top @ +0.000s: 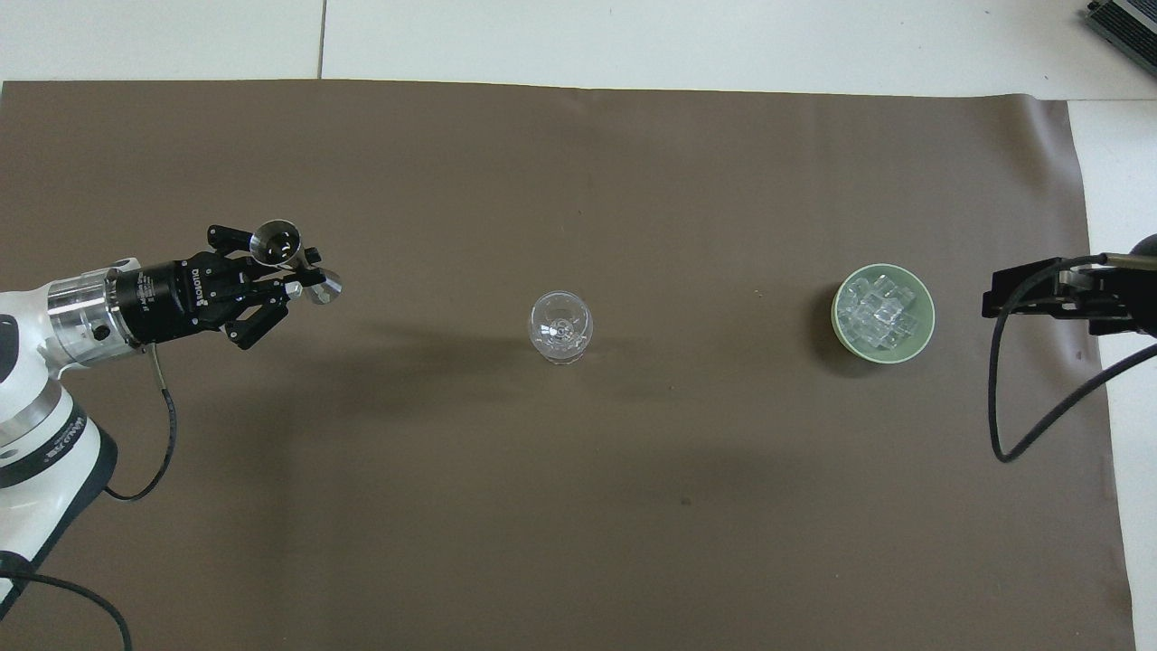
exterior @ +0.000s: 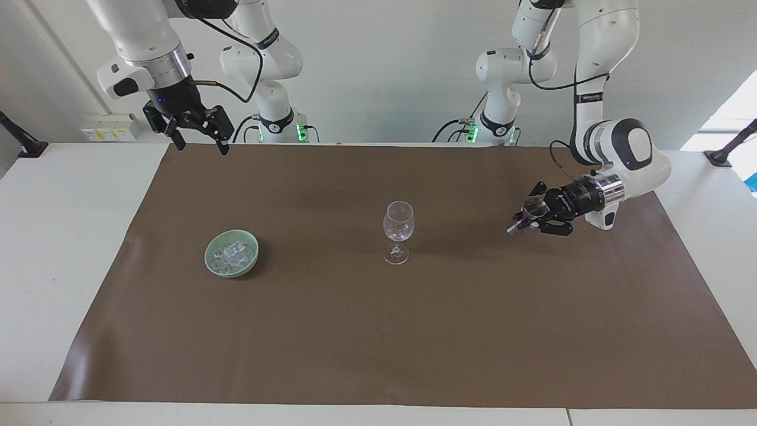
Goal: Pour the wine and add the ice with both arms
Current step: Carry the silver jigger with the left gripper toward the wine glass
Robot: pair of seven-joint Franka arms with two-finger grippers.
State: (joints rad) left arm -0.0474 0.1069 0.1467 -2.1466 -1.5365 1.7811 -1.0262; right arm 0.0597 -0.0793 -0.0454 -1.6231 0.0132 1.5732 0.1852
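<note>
A clear stemmed wine glass (exterior: 398, 228) stands upright mid-mat; it also shows in the overhead view (top: 560, 327). The ice (exterior: 233, 254), a heap of small clear cubes, lies in a pale green bowl (exterior: 213, 266) toward the right arm's end; the ice (top: 877, 312) and the bowl (top: 922, 339) show from above too. My left gripper (exterior: 528, 216) is shut on a small metal jigger (exterior: 534, 207), held sideways above the mat, apart from the glass toward the left arm's end; both the gripper (top: 291, 271) and the jigger (top: 277, 241) show from above. My right gripper (exterior: 198, 141) is open and empty, held high, waiting.
A brown mat (exterior: 378, 343) covers most of the white table (exterior: 65, 236). From above, the right gripper (top: 1012, 294) hangs beside the bowl with its black cable (top: 1003, 425) looping down.
</note>
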